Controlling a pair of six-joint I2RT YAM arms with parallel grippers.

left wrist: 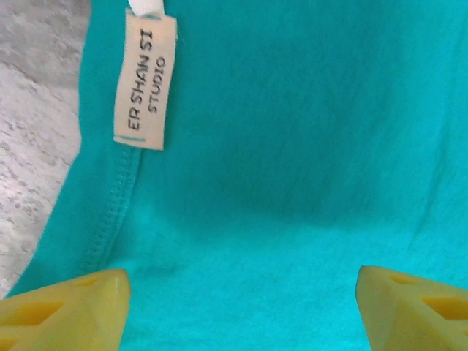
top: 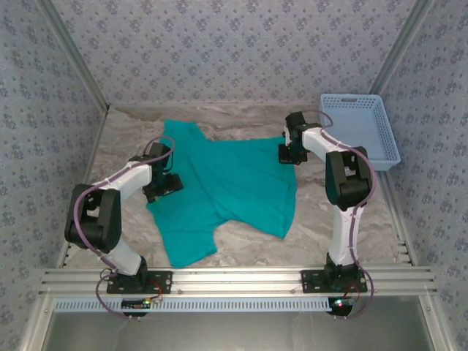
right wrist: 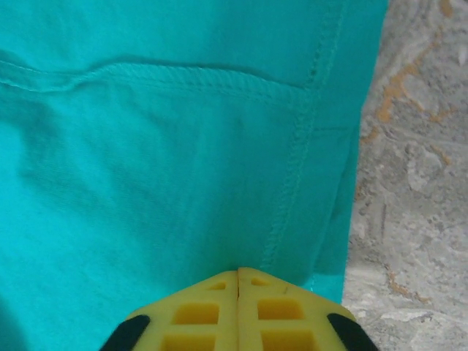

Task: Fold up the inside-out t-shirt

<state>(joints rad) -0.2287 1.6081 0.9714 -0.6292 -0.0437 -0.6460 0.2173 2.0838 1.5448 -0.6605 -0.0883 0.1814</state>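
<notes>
Risk ahead: our right gripper (right wrist: 238,279) has its jaws together on the t-shirt's (top: 234,186) hem edge, and we fear so thin a pinch slips on lifting. Left gripper (left wrist: 241,292) hangs wide apart above the tag (left wrist: 145,80). We see the t-shirt spread across the table (top: 329,216), collar left, hem right, long axis crosswise.

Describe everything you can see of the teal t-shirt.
The t-shirt is plain teal soft knit, short-sleeved, spread mostly flat on the marbled table with mild wrinkles. Raised seams show, and a beige tag reads ER SHAN SI STUDIO. The left gripper hangs open over it near the tag; the right gripper is shut at a seamed edge, though a pinch cannot be confirmed.
</notes>
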